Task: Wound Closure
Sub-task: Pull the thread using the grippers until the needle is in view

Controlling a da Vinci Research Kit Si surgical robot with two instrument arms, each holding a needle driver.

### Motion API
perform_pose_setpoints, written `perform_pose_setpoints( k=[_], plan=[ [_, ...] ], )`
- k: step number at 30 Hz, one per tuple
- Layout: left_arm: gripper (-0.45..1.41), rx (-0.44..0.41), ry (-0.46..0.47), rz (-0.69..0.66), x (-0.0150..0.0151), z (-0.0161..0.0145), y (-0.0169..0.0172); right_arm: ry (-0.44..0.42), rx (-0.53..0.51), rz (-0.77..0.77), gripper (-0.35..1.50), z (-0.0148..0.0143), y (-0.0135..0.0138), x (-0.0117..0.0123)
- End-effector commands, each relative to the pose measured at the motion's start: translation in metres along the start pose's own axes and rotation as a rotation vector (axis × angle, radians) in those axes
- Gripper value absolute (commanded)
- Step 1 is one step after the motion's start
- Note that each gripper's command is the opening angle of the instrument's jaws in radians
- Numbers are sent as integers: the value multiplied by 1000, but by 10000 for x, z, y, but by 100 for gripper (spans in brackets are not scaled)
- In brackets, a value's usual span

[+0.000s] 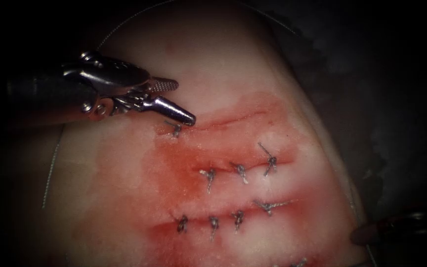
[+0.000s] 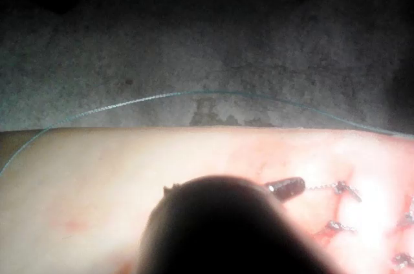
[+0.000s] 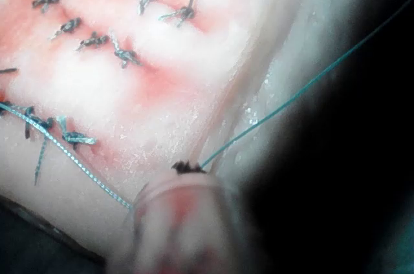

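Left claw (image 1: 181, 101): parted, holding nothing, tip just above the top knot (image 1: 176, 128) on the tissue (image 1: 124, 198).
Right claw (image 3: 184, 212): grip unclear, thread (image 3: 310, 83) at its tip.

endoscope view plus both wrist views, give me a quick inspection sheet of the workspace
surface: tissue, stained with red fluid.
job's things: knotted stitches in rows across the tissue; thread leads to the right end effector; needle not made out.
clutter: nothing seen.
grippers: left end effector open, holding nothing, tip beside the top-left stitch; right end effector shut on thread.
cables: nothing seen.
surroundings: dark cloth behind the tissue.
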Motion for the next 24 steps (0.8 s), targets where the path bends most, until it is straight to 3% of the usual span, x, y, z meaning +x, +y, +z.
perform_pose_setpoints(
  k=[1,5,11,19,22,23,24],
  plan=[
    [93,-1,-3,3,-7,6,4,4,-5,3,-35,5,0,1],
    [93,-1,-3,-1,-6,7,4,-16,-10,-3,-35,-12,-3,-6],
    [93,0,-3,-5,-5,9,4,-106,-16,-13,-35,-60,-5,-24],
    [93,1,-2,-5,-2,13,4,-173,-87,-26,-35,-76,13,-43],
    [93,2,-2,-4,-2,13,4,-179,-86,-38,7,-71,14,-40],
    [93,2,-2,-4,-2,13,4,-182,-86,-50,42,-68,15,-39],
    [93,2,-2,-4,-2,13,4,-183,-86,-50,47,-66,15,-38]
  ],
)
